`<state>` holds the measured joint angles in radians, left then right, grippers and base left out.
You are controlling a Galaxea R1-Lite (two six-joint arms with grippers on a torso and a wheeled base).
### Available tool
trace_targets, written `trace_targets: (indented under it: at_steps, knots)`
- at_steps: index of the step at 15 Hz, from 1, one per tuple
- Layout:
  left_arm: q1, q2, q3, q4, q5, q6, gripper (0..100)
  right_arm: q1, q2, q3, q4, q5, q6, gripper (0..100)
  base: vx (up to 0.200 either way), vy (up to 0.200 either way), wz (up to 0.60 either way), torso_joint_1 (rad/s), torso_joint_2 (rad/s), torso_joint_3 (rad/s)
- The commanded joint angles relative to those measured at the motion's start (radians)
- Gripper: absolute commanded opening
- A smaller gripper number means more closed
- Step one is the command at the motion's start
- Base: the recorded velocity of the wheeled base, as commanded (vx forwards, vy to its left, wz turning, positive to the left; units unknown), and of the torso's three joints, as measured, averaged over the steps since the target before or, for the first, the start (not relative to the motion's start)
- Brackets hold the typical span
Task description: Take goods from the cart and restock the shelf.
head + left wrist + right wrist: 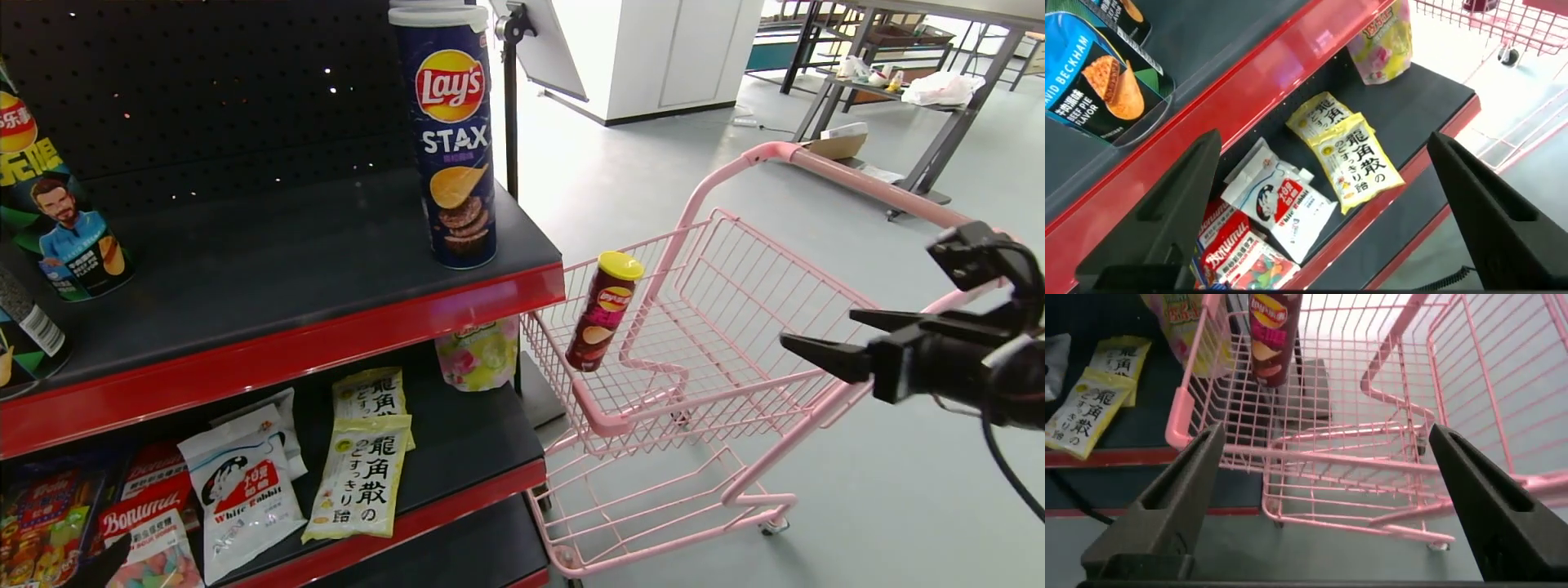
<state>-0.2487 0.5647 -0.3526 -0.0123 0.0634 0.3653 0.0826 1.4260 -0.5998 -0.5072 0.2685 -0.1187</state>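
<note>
A maroon chip can [602, 312] with a yellow lid leans in the front corner of the pink cart [735, 245], close to the shelf; the right wrist view has this can [1270, 335] at the basket's far end. My right gripper [818, 328] hovers open and empty over the handle side of the cart basket [1372, 469], its gripper [1324, 431] pointing toward the can. My left gripper [1323, 140] is open and empty in front of the lower shelf [1429, 90]. On the upper shelf [326, 245] stands a tall dark-blue chip can [454, 139].
Green chip cans [61, 220] stand at the upper shelf's left end. Snack bags, yellow [363, 474] and white [241, 490], lie on the lower shelf, and a pink-green pouch [478, 353] leans at its right end. Tables [914, 82] stand on the open floor behind the cart.
</note>
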Motion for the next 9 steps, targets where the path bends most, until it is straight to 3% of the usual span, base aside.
trace_targets:
  at_steps: [1, 5, 9]
  knots:
    - [0.0, 0.001, 0.001, 0.0, -0.001, 0.0, 100, 0.1, 0.376, -0.192, -0.178, 0.001, 0.045, 100, 0.0, 0.0, 0.0, 0.0, 0.0, 0.0]
    - [0.0, 0.009, 0.001, 0.002, 0.004, 0.0, 100, 0.203, 0.627, -0.439, -0.201, -0.023, 0.177, 100, 0.0, 0.0, 0.0, 0.0, 0.0, 0.0]
    - [0.0, 0.011, 0.001, 0.002, 0.007, -0.002, 100, 0.226, 0.705, -0.511, -0.201, -0.038, 0.179, 100, 0.0, 0.0, 0.0, 0.0, 0.0, 0.0]
